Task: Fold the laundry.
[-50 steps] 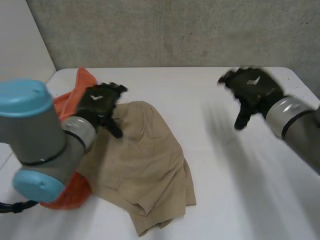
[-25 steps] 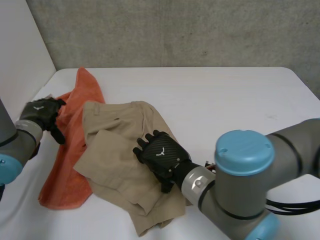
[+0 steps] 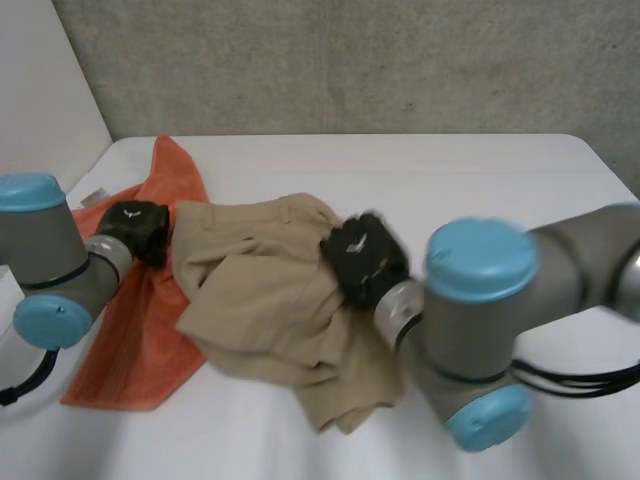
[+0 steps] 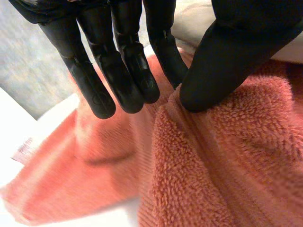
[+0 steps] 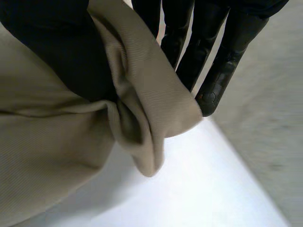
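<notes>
One white table (image 3: 480, 190), grey wall (image 3: 350, 60); left robot hand (image 3: 138, 228) pinches towel (image 3: 130, 330), right robot hand (image 3: 362, 262) pinches shorts (image 3: 260, 300).

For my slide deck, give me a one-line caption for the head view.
Left hand pinches the orange towel while right hand grips the tan shorts on the white table.
</notes>
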Available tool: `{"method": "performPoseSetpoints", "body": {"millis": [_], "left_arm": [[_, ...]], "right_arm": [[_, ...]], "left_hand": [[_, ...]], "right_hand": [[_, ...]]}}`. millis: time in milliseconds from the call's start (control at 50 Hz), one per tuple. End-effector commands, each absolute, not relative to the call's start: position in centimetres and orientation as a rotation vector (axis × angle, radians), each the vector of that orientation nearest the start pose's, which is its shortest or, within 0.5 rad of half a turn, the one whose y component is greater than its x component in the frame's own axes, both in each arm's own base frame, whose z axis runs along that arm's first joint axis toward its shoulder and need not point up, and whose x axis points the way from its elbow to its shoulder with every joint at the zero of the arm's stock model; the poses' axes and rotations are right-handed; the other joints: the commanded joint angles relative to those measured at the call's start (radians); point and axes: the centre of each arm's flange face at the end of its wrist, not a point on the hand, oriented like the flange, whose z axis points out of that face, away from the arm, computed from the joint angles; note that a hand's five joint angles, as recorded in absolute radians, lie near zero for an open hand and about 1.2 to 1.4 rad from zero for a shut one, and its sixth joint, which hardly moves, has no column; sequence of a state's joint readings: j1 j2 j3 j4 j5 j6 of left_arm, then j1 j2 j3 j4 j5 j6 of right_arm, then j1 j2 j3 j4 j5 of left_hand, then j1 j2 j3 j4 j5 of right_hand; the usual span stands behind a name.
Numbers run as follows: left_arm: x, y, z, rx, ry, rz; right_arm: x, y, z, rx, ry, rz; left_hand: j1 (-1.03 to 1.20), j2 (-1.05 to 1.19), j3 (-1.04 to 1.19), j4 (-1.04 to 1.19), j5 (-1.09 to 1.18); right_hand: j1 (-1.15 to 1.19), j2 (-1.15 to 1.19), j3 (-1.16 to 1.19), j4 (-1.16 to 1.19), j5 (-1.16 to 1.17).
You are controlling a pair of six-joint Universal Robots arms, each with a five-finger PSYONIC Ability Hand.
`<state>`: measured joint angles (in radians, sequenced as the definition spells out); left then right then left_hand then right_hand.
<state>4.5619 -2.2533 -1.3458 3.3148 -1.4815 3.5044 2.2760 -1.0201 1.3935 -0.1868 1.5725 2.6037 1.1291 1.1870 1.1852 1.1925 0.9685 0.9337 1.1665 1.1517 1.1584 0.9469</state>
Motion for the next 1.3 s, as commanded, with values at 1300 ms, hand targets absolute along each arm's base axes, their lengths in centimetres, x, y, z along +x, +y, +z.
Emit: {"method": "performPoseSetpoints", "body": {"millis": [1300], "left_arm": [[-34.9, -29.1, 11.3, 1.28, 2.142, -2.194]], "right_arm": [[27.7, -19.1, 31.0, -1.122, 1.744, -2.073]], "left_hand": [[-0.951, -1.009, -1.007, -1.014, -0.965]], "right_hand": [[0.463, 0.23, 0.245, 0.238, 0.275]]}}
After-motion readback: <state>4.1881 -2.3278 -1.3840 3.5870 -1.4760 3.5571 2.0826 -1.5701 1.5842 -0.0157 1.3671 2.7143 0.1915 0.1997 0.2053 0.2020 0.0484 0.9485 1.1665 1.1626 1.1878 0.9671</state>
